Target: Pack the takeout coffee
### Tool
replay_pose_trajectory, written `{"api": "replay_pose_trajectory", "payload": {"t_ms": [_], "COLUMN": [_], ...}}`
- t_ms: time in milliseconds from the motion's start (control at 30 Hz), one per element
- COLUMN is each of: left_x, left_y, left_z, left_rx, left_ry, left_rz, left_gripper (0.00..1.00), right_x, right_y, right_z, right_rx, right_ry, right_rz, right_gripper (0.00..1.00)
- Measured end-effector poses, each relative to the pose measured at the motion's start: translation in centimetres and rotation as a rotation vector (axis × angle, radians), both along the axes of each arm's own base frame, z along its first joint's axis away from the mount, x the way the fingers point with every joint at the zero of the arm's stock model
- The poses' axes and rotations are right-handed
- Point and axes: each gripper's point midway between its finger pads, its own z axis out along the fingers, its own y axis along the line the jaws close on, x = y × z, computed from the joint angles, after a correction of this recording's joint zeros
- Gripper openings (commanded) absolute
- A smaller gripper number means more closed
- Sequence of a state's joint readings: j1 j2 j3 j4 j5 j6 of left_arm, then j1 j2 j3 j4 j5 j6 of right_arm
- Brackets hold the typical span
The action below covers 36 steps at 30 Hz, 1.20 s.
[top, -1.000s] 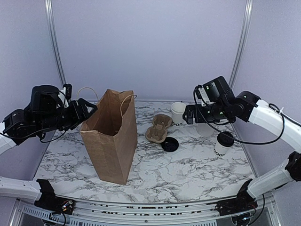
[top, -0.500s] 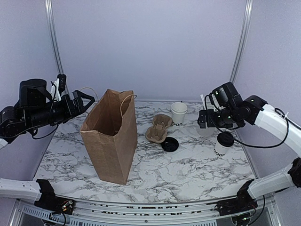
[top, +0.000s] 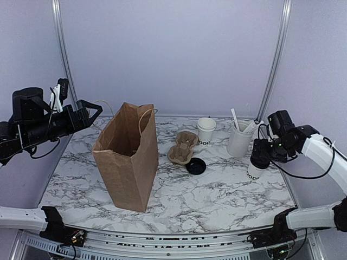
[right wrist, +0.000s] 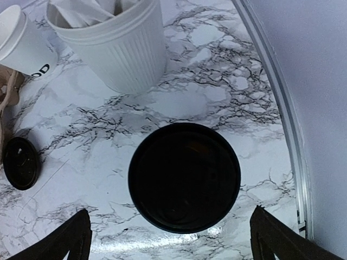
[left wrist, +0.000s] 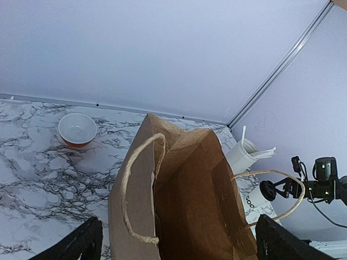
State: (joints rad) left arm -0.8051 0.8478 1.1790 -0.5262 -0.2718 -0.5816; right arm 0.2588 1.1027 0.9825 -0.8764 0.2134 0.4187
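The takeout coffee (top: 253, 172), a small white cup with dark lettering and a black lid (right wrist: 184, 177), stands upright at the table's right side. It also shows small in the left wrist view (left wrist: 254, 200). My right gripper (top: 259, 156) hovers straight above it, open, with one fingertip on each side of the lid (right wrist: 173, 241) and not touching it. The brown paper bag (top: 127, 157) stands open at centre left. My left gripper (top: 92, 111) is open and empty, up and to the left of the bag, looking into its mouth (left wrist: 179, 241).
A ribbed white cup of utensils (top: 239, 140) stands just behind the coffee. A lidless white cup (top: 205, 131), a cardboard cup carrier (top: 183, 147) and a loose black lid (top: 196, 166) sit mid-table. A small orange-banded bowl (left wrist: 77, 130) sits behind the bag. A metal rail (right wrist: 282, 124) edges the table at the right.
My right arm has swung right and down, from near the lidless cup to over the lidded coffee. My left arm has drawn back leftward and upward, away from the bag.
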Motion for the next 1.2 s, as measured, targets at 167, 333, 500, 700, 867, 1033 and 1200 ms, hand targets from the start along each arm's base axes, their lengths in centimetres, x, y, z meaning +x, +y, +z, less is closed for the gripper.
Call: {"api": "replay_pose_trajectory", "payload": {"t_ms": [167, 333, 500, 700, 867, 1033, 1200], "left_x": [0.0, 0.0, -0.1, -0.1, -0.1, -0.1, -0.1], "left_y": [0.0, 0.0, -0.2, -0.1, -0.2, -0.2, -0.1], "left_z": [0.0, 0.0, 0.0, 0.0, 0.1, 0.1, 0.1], "left_rx": [0.012, 0.019, 0.018, 0.019, 0.018, 0.018, 0.017], "left_ry": [-0.008, -0.012, -0.011, -0.013, -0.016, -0.017, -0.017], "left_rz": [-0.005, -0.009, -0.017, -0.016, -0.017, -0.017, -0.017], "left_gripper": [0.99, 0.99, 0.99, 0.99, 0.99, 0.99, 0.99], "right_x": [-0.8, -0.2, 0.5, 0.8, 1.1, 1.3, 1.5], "right_y": [-1.7, -1.4, -1.3, -1.4, -1.5, -1.5, -1.5], "right_z": [-2.3, -2.6, -3.0, -3.5, -4.1, -4.1, -4.2], "right_rx": [-0.006, 0.000, -0.006, -0.024, -0.040, -0.043, -0.042], "right_ry": [0.056, 0.052, 0.052, 0.066, 0.082, 0.076, 0.069], "right_rz": [-0.047, -0.035, -0.026, -0.025, -0.018, -0.017, -0.017], "right_gripper": [0.97, 0.95, 0.91, 0.88, 0.84, 0.82, 0.82]}}
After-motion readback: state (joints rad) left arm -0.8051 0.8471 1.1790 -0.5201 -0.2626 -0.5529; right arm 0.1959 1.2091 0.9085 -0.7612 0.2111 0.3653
